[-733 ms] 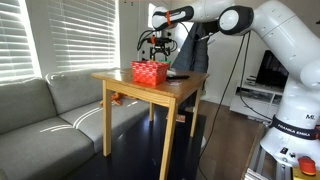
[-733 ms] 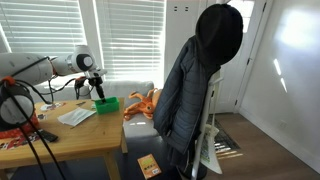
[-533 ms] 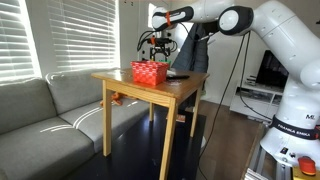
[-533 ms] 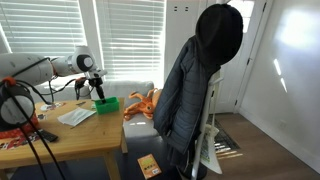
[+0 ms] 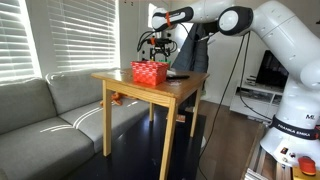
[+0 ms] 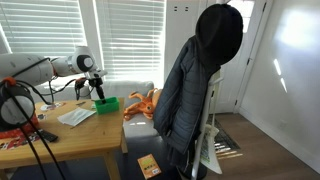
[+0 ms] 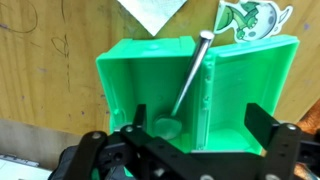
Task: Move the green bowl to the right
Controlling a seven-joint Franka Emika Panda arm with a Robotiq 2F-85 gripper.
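The green thing in view is a bright green rectangular container (image 7: 200,80) with a centre divider, not a round bowl. A metal spoon (image 7: 185,85) leans inside its left compartment. It shows in an exterior view (image 6: 106,103) on the wooden table. In the wrist view my gripper (image 7: 200,125) is open, fingers spread wide just above the container's near side. The gripper also shows in both exterior views (image 5: 157,45) (image 6: 98,88), hovering over the table. No round green bowl shows.
A red woven basket (image 5: 150,72) stands on the wooden table (image 5: 180,92) and hides what lies behind it. Papers (image 6: 75,116) and a sticker card (image 7: 250,18) lie near the container. A grey sofa (image 5: 50,110) and a coat on a stand (image 6: 195,80) are nearby.
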